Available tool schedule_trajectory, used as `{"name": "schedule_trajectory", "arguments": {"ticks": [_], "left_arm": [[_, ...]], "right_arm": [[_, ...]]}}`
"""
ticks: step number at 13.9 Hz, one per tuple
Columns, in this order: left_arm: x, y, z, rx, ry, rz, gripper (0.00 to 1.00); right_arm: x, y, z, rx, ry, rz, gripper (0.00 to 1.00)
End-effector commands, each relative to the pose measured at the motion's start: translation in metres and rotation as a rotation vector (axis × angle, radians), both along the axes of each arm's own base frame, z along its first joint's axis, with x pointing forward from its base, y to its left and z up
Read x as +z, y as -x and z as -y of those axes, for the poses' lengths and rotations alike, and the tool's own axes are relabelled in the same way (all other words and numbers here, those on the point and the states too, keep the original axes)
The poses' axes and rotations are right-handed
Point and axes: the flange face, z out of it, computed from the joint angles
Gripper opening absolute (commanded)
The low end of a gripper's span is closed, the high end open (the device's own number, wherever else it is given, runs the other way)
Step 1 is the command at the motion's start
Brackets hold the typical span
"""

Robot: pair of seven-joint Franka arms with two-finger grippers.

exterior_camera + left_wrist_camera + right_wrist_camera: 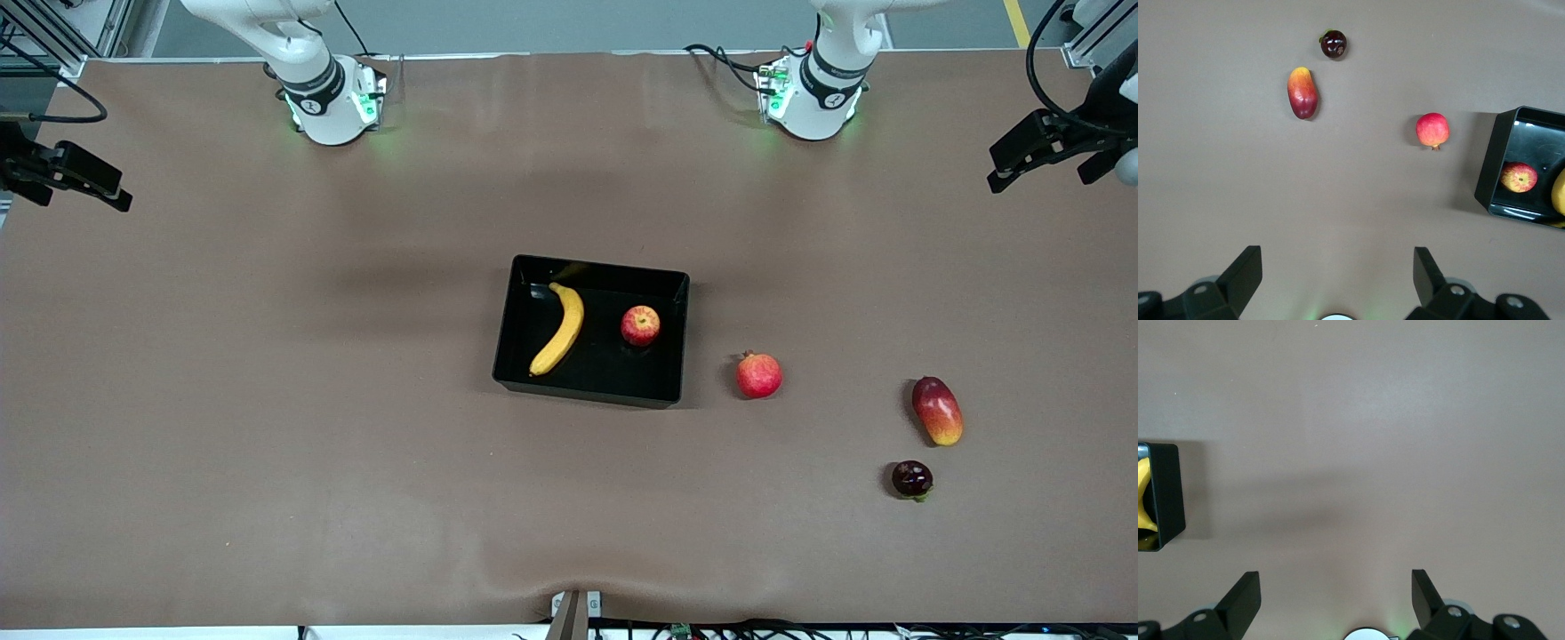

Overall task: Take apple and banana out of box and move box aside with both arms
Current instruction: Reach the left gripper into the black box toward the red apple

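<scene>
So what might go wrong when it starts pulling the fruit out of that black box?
1. The apple looks much like the pomegranate just outside the box; the wrong fruit might be picked.
2. The banana lies near one wall, so a finger may catch the rim and shove the box.
3. The round apple could roll off when nudged.
Both tools, left and right, are open and hang over bare table.

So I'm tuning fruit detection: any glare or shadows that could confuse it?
Front view: the glossy box floor mirrors the banana and apple; soft arm shadows cross the table. Left wrist view: sheen on the box wall. Right wrist view: one faint shadow band.
</scene>
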Motion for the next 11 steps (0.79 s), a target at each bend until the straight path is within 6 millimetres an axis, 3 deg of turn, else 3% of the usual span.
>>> {"name": "schedule_trajectory", "arguments": {"ticks": [1,5,7,10,11], "left_arm": [[0.001,0.002,0.0,-0.02,0.022,-0.011,1.0],[-0.022,-0.017,0.018,-0.037,0.015,-0.053,1.0],[-0.033,-0.026,0.038,-0.075,0.017,-0.071,1.0],[-0.083,-0.045,0.094,-0.115,0.033,-0.143,1.0],[-0.093,-0.047,0.123,-0.092,0.035,-0.126,1.0]], "right_arm": [[0.004,0.002,-0.002,0.006,-0.006,0.005,1.0],[0.004,0.002,-0.002,0.006,-0.006,0.005,1.0],[0.004,0.002,-0.001,0.005,-0.006,0.005,1.0],[0.004,0.002,-0.001,0.005,-0.006,0.006,1.0],[0.004,0.002,-0.002,0.006,-0.006,0.005,1.0]]}}
